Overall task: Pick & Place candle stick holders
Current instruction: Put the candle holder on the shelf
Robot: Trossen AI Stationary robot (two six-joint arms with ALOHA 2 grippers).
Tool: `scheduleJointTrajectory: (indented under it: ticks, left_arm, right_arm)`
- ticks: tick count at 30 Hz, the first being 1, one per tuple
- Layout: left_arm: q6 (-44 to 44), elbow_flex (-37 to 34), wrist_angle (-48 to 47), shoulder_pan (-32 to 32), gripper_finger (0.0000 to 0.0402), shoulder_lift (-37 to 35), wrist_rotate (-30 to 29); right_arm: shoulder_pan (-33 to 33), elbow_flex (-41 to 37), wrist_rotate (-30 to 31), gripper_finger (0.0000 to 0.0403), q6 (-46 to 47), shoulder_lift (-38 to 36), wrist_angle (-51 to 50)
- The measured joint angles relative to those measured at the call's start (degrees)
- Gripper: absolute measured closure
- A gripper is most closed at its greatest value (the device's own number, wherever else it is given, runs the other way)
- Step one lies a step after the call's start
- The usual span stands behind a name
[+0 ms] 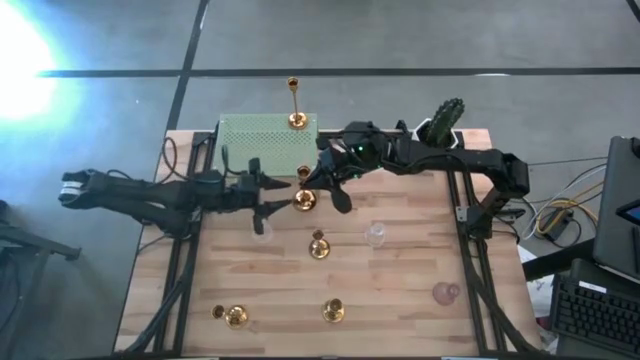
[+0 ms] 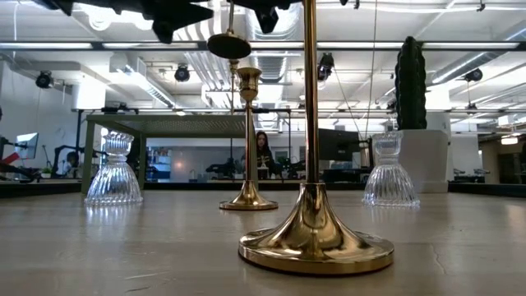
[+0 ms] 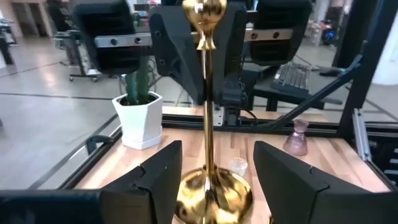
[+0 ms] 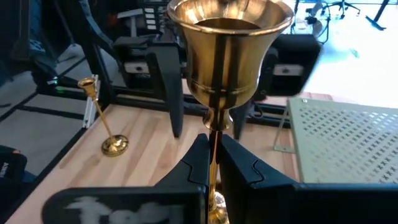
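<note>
Left pincer (image 1: 268,194) sits released, its fingers (image 3: 155,180) spread on either side of the tall gold candlestick (image 1: 304,199) base, not touching it as far as the left wrist view shows. Keep it there as a guard; don't close unless you mean a handover.

Right pincer (image 4: 213,165) is clenched on that candlestick's thin stem, just under the cup. The base hangs high above the bench (image 1: 400,300) near its middle, just in front of the green perforated platform (image 1: 265,133). The stem is slim and shiny, so it will likely twist or slip: move it slowly, and keep it upright.

If the platform is the drop spot, which is a guess since one tall holder (image 1: 295,102) already stands at its far edge, carry over the edge with clearance and set down clear of that one.

Others still on the bench: short gold holder (image 1: 319,246) near the centre, two more (image 1: 231,315) (image 1: 333,311) at the near edge, clear glass holders (image 1: 376,234) and a pinkish one (image 1: 445,293) to the right. Avoid the cactus pot (image 1: 441,125) at the far right corner.
</note>
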Motion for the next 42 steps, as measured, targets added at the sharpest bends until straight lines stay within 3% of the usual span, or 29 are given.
scheduleJointTrajectory:
  ticks: [14, 17, 21, 23, 30, 38, 42]
  left_arm:
    - [1.2, 8.7, 0.4, 4.7, 0.0207, 10.8, 7.2]
    - [1.4, 8.9, 0.3, 4.7, 0.0251, 11.1, 7.2]
    - [1.6, 8.6, 0.0, 4.7, 0.0359, 10.6, 7.4]
    - [1.4, 8.5, 0.0, 4.7, 0.0382, 10.2, 7.4]
    - [1.9, 8.6, -1.7, 4.7, 0.0382, 8.8, 6.1]
    - [2.2, 8.6, -5.3, 4.7, 0.0383, 4.3, 4.3]
    - [2.1, 8.6, -8.4, 4.7, 0.0383, 0.9, 0.6]
  right_arm:
    - [0.5, -0.1, -0.5, 0.0392, -0.3, -0.4, -1.2]
    - [0.5, -0.1, -0.5, 0.0392, -1.0, -0.8, -2.2]
    - [0.5, -0.1, -0.3, 0.0392, -1.5, -0.8, -2.3]
    - [0.5, -0.1, -0.1, 0.0392, -1.7, -0.8, -2.1]
    - [0.3, -0.1, 0.8, 0.0372, 0.7, -1.4, -3.6]
    - [0.0, -0.1, 5.6, 0.0301, -1.4, -5.7, -16.6]
    - [-0.4, -0.2, 6.7, 0.028, -1.5, -7.3, -23.2]
